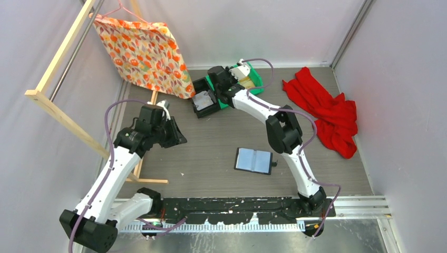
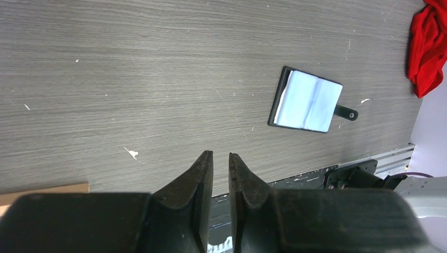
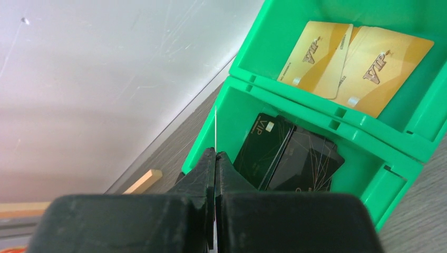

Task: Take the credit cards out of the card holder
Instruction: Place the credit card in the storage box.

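My right gripper has its fingers pressed together on a thin pale card. I see the card edge-on, as a fine white line standing up from the tips. The gripper hangs at the left rim of a green bin at the far side of the table. The bin's nearer compartment holds black cards and the farther one holds gold cards.

My left gripper is nearly closed, with only a narrow slit between the fingers, and it holds nothing. It hovers over bare table.

The wallet lies open and flat with its glossy light-blue sleeves facing up and a short snap tab poking out of one side. It sits toward the near edge of the table, just beside the right arm's lower link and well apart from both grippers. In the left wrist view it lies ahead of the fingers and off to the right. I cannot tell whether any cards sit in its sleeves.

The table is grey wood-grain with a few pale flecks. A black bin sits just beside the green one. A red cloth lies crumpled at the far right. A wooden rack on the left carries an orange leaf-print cloth. Pale walls close in the space.
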Motion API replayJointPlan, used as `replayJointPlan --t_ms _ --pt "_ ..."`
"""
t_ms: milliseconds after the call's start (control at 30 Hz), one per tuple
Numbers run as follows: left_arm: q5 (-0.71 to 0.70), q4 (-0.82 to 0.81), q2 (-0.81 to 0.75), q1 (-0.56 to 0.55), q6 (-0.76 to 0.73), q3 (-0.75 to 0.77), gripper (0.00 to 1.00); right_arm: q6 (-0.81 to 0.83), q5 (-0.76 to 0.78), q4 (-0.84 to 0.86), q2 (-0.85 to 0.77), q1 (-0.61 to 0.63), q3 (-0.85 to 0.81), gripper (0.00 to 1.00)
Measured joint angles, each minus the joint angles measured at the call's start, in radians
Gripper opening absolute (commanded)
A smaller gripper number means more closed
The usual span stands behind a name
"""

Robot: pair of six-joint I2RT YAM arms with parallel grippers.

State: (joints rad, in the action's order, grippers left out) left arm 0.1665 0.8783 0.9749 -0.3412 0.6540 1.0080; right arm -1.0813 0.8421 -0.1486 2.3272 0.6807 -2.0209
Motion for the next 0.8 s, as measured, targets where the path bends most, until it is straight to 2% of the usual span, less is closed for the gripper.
replayJointPlan --t_ms 300,567,633,700,800 --pt "-0.002 0.024 -0.029 0.001 0.002 -0.014 0.20 -0.021 0.065 -0.028 0.130 -0.004 -0.141 0.01" --pt "-0.001 0.024 -0.023 0.001 0.017 -0.024 0.20 -0.068 0.068 -0.065 0.191 -0.014 -0.198 0.01" --pt "-0.001 0.024 -0.023 0.001 0.019 -0.028 0.20 -0.082 0.061 -0.066 0.204 -0.019 -0.202 0.10" --pt "-0.001 0.024 -0.023 0.001 0.019 -0.033 0.20 -0.096 0.048 -0.070 0.214 -0.024 -0.202 0.24" --pt "0.002 0.024 -0.023 0.001 0.023 -0.037 0.20 -0.114 0.029 -0.076 0.217 -0.029 -0.201 0.36"
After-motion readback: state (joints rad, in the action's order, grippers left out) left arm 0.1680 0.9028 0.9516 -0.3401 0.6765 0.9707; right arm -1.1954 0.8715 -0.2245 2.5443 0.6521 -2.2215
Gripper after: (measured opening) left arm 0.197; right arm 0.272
